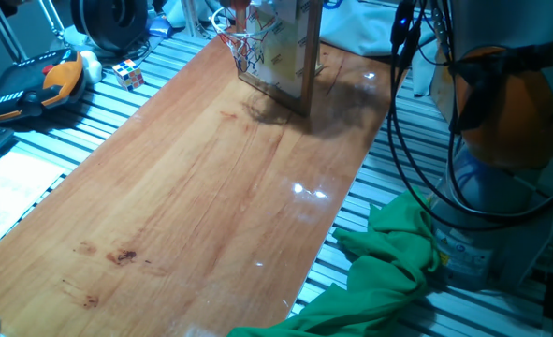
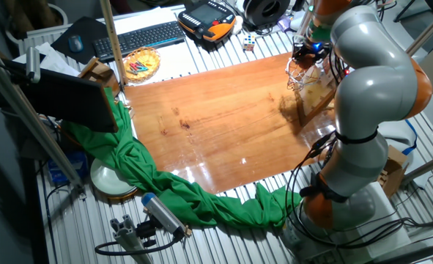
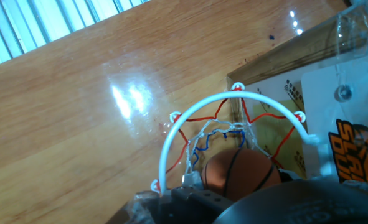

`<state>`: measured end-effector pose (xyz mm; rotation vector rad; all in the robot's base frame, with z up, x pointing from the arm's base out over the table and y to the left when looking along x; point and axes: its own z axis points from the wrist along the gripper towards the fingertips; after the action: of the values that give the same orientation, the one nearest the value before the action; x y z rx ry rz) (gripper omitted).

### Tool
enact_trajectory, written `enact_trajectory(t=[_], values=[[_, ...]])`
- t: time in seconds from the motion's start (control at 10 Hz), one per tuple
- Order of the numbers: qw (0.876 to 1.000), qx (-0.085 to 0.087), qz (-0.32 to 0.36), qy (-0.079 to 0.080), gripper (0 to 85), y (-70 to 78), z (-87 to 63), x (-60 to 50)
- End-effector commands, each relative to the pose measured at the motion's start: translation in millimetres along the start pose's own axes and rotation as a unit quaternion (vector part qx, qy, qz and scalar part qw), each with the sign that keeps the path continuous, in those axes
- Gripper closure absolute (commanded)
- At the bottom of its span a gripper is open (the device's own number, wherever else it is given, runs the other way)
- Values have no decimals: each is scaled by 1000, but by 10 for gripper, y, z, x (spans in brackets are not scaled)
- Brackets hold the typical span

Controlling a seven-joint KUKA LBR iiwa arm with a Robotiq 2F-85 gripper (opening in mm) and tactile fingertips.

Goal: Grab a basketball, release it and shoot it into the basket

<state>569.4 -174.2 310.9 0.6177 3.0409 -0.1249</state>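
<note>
The basket stands at the far end of the wooden table, its rim and net fixed to a clear, wood-framed backboard. In the hand view I look straight down through the rim. The orange basketball with dark seams is held in my gripper above the ring, its lower part hidden by the hand's dark body. My gripper hovers right above the hoop. Its fingers do not show clearly, but they hold the ball.
A puzzle cube and an orange-and-black teach pendant lie left of the table. Green cloth drapes over the near edge by the arm's base. A keyboard and a wicker bowl sit beyond.
</note>
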Motion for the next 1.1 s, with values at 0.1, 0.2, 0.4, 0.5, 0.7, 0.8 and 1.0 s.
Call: enact_trajectory(t=[0.1, 0.2, 0.4, 0.5, 0.7, 0.8, 1.0], values=[[1000, 1, 4, -3, 480, 5, 1, 6], [1000, 2, 6, -5, 413, 4, 0, 7], [1000, 3, 10, -7, 260, -2, -4, 11], [1000, 2, 11, -8, 183, -4, -3, 12], [1000, 2, 12, -8, 143, -5, -3, 14], [1000, 2, 12, -9, 137, -7, -4, 15], [1000, 2, 13, -10, 137, -5, -4, 15]])
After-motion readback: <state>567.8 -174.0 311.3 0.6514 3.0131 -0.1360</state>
